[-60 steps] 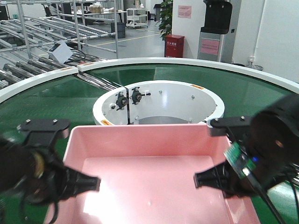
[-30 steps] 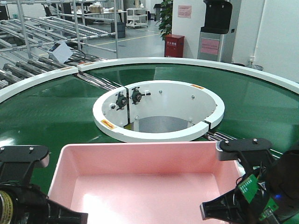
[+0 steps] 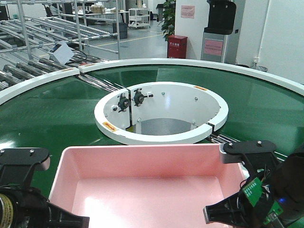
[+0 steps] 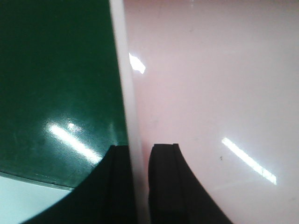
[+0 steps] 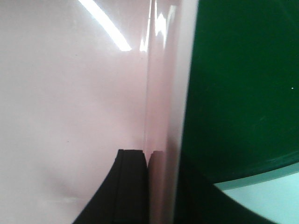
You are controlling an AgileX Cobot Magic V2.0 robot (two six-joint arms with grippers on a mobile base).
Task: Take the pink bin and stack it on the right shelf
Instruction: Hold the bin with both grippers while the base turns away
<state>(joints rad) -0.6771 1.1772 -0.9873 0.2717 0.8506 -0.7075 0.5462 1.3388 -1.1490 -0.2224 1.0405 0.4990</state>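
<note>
Holding the pink bin (image 3: 142, 190) over the green conveyor (image 3: 47, 109), left claw (image 4: 140, 156) and right claw (image 5: 161, 161) each clamped across a side wall; moved level a second ago, then motionless, suggesting a settled grip before the carry to the unseen right shelf.

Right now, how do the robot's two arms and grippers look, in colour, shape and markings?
Both are bulky and matte black. The left gripper and the right gripper each carry a flat grey plate with small screws on top. Their fingers are black, with curved, tapering sides. The right one also bears a small green circuit board with a tiny blue light.
</note>
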